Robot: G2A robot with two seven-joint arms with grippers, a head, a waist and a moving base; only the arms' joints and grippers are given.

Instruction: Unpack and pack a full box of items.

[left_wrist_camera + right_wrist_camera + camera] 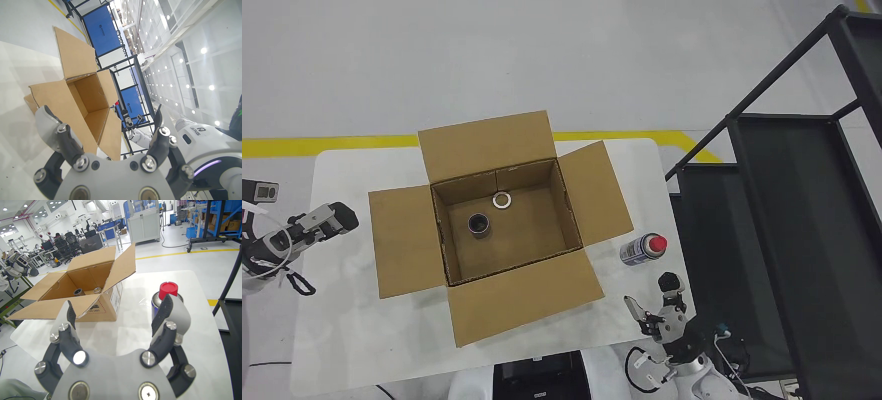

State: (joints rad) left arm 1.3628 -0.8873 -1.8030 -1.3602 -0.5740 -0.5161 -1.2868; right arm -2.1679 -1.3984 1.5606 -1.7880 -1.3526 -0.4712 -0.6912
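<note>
While the open cardboard box (487, 140) sits on the table (342, 170), a dark cylinder (479, 225) and a silver ring (503, 200) lie inside it. A red-capped spray can (643, 248) stands just right of the box. The left gripper (101, 109), off the box's left side, and the right gripper (118, 300), off its near right corner, both gape empty.

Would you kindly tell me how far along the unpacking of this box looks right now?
Done: the cardboard box stands open, flaps out, and the spray can stands outside it on the table. In hand: nothing; the right gripper, open, sits near the can, and the left gripper, open, is beside the box. Left: a dark cylinder and a small ring lie inside.
</note>
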